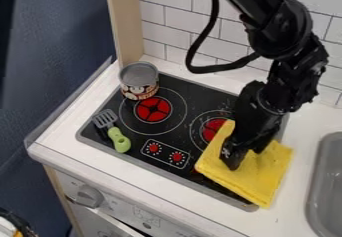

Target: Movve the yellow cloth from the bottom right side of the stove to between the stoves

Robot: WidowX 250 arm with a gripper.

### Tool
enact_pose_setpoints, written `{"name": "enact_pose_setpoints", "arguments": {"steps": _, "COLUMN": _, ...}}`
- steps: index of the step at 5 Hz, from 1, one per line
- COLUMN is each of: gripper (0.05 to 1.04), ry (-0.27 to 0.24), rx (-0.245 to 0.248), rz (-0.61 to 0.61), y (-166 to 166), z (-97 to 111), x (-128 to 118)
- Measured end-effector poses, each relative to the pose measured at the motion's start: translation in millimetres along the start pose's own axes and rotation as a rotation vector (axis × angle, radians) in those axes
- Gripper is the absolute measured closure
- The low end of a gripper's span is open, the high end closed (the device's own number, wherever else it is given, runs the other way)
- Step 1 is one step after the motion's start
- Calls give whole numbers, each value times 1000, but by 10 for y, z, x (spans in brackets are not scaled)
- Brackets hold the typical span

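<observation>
The yellow cloth (257, 173) lies over the lower right corner of the black stove (160, 128), its right side reaching past the stove's edge onto the white counter. My gripper (234, 162) hangs down from the upper right, its tips at the middle of the cloth, low against it. The stove has two round burners with red centres; the cloth and the arm cover part of the right one (214, 127).
A can (139, 82) stands at the stove's back left corner. The spatula with a green handle (119, 140) lies on the left side. To the right is a grey sink (327, 181); a tiled wall (174, 26) rises behind.
</observation>
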State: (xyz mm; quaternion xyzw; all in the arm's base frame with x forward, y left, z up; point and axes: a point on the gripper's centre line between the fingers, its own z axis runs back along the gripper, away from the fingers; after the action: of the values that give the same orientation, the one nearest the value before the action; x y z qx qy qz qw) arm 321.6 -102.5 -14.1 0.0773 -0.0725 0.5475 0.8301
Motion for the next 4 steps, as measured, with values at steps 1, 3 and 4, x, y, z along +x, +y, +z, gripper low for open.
{"name": "enact_pose_setpoints", "arguments": {"steps": 1, "gripper": 84, "ry": 20, "rx": -15, "rz": 17, "y": -119, "z": -32, "x": 139}}
{"name": "enact_pose_setpoints", "arguments": {"steps": 3, "gripper": 84, "ry": 8, "rx": -13, "rz": 16, "y": -323, "z": -62, "x": 390}}
{"name": "enact_pose_setpoints", "arguments": {"steps": 4, "gripper": 84, "ry": -21, "rx": 15, "rz": 23, "y": -350, "z": -89, "x": 523}}
